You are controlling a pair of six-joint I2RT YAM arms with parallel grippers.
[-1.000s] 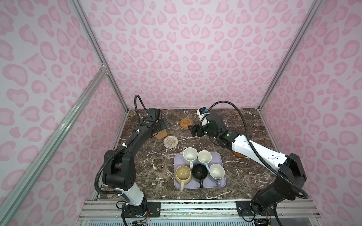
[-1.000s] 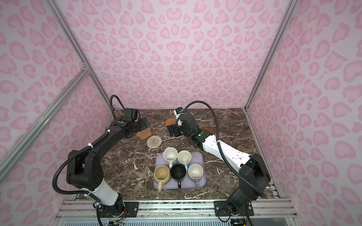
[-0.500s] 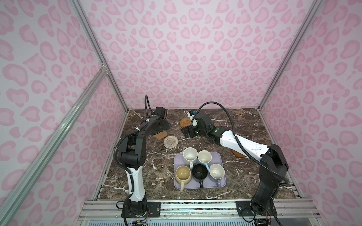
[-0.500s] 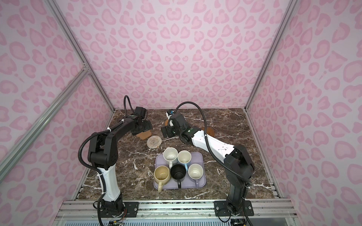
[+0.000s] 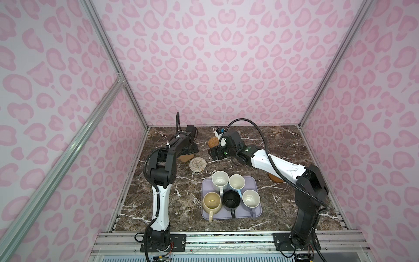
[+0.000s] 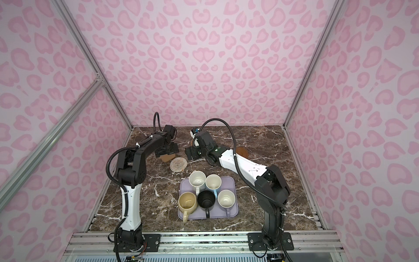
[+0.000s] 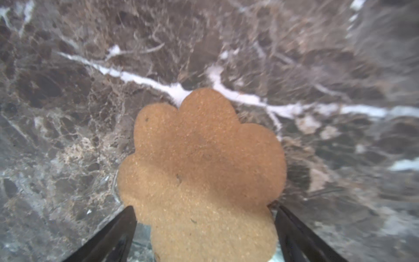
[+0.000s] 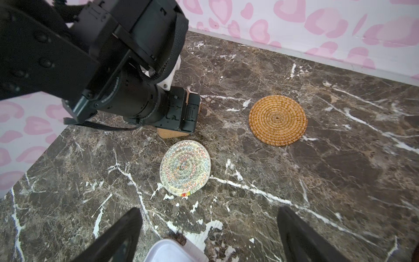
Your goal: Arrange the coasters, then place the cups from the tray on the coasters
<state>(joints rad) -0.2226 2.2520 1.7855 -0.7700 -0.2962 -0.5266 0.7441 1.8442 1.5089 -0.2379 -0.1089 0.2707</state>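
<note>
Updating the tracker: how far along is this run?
Done: nothing clearly; coasters lie scattered. In hand: left gripper straddles the flower coaster, grip unclear; right gripper open, empty. Left: spread coasters, move all five cups off the tray.

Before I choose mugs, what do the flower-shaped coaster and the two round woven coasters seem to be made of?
Flower-shaped coaster: probably cork, matte tan, with fine grainy speckle.
Orange-tan round coaster: likely rattan or similar fibre, coiled in a spiral, slightly glossy.
Whitish round coaster: apparently coiled cotton rope with coloured zigzag stitching, matte.
</note>
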